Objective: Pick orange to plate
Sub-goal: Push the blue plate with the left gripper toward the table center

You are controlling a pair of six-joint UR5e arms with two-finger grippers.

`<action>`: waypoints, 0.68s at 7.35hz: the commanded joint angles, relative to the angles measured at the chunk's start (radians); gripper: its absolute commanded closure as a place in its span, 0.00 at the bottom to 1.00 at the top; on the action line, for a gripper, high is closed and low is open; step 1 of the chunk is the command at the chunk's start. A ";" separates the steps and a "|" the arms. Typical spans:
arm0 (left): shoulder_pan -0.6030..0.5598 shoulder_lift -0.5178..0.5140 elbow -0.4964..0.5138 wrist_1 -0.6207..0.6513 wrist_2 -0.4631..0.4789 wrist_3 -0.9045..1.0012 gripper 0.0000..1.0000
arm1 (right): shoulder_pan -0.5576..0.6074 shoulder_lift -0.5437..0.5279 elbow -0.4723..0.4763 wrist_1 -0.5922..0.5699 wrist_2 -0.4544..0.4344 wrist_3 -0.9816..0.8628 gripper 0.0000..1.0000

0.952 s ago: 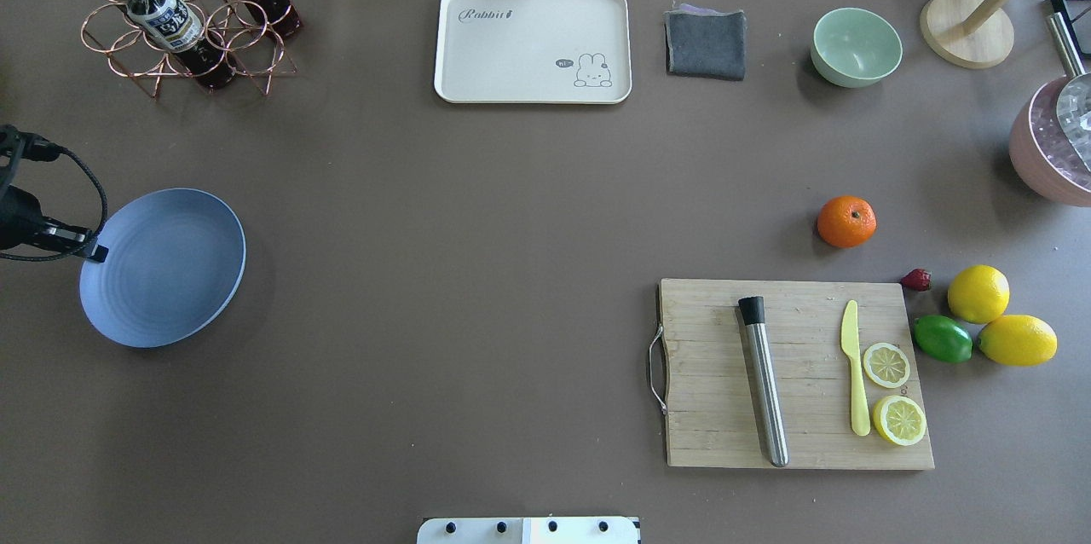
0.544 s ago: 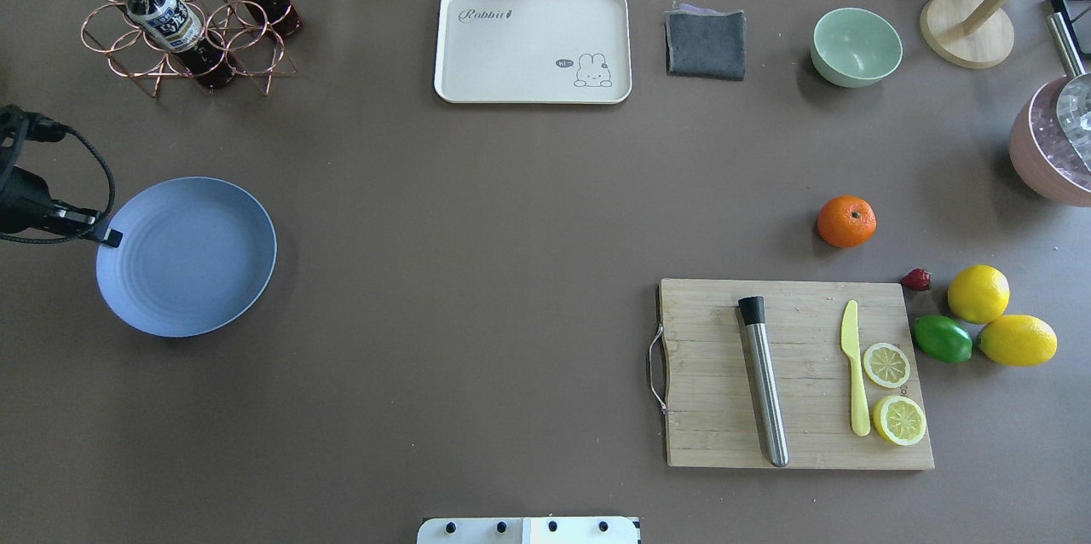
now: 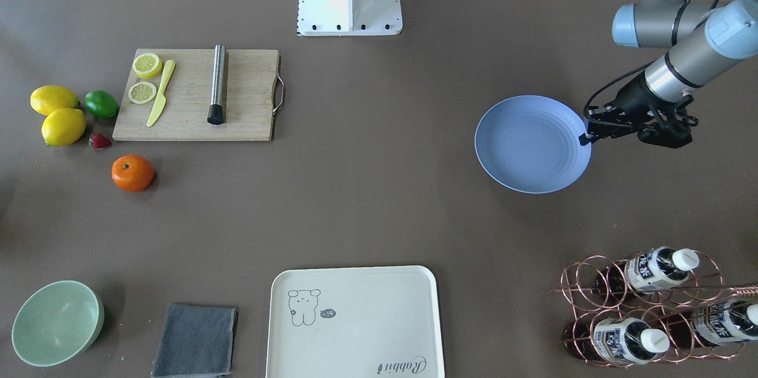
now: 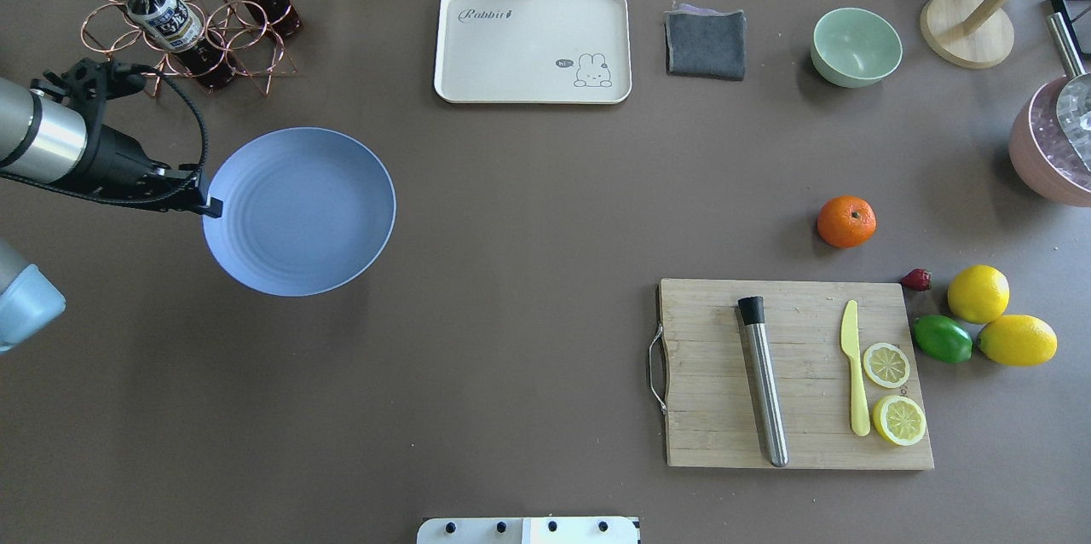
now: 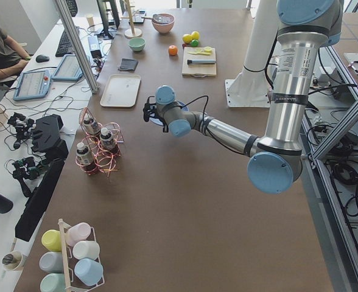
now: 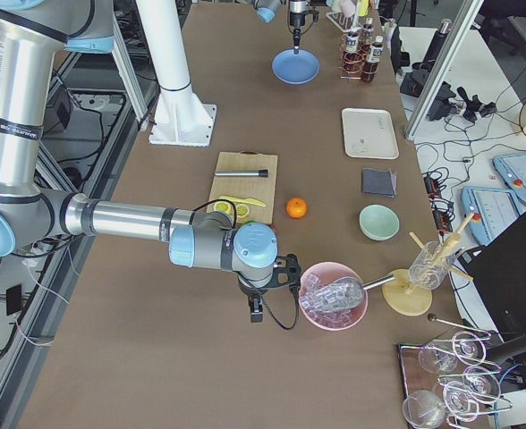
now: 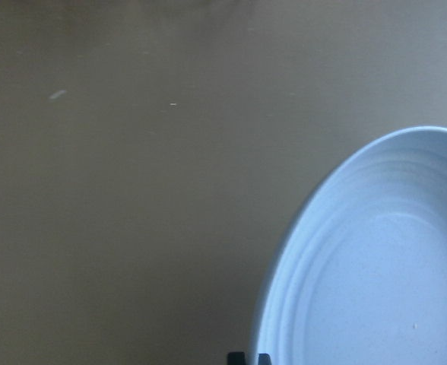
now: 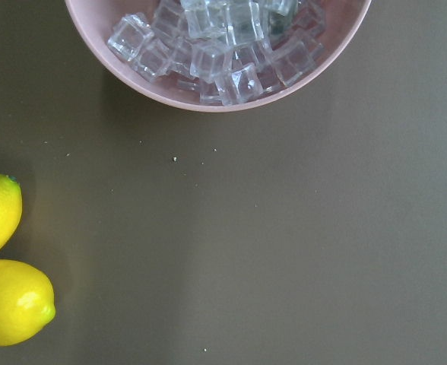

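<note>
My L gripper (image 4: pixel 210 205) is clamped down on the left rim of the periwinkle plate (image 4: pixel 298 211), w/ only the edge pinched. The plate is over the table's (image 4: pixel 528 271) left half, near the copper bottle rack (image 4: pixel 183 24). The orange (image 4: pixel 846 221) lies by itself on the right half, just past the far edge of the wooden cutting board (image 4: pixel 793 373), near a strawberry (image 4: pixel 916 279) and well apart from the plate. My R gripper (image 6: pixel 256 313) hangs beside the pink ice bowl (image 6: pixel 333 295); it's wide open.
</note>
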 commanded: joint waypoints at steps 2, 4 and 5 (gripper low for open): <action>0.275 -0.240 -0.034 0.206 0.209 -0.279 1.00 | -0.075 0.025 0.002 0.046 0.039 0.006 0.00; 0.400 -0.348 -0.020 0.396 0.347 -0.266 1.00 | -0.147 0.034 -0.004 0.116 0.041 0.006 0.00; 0.418 -0.353 0.028 0.334 0.361 -0.237 1.00 | -0.159 0.035 -0.002 0.120 0.046 0.006 0.00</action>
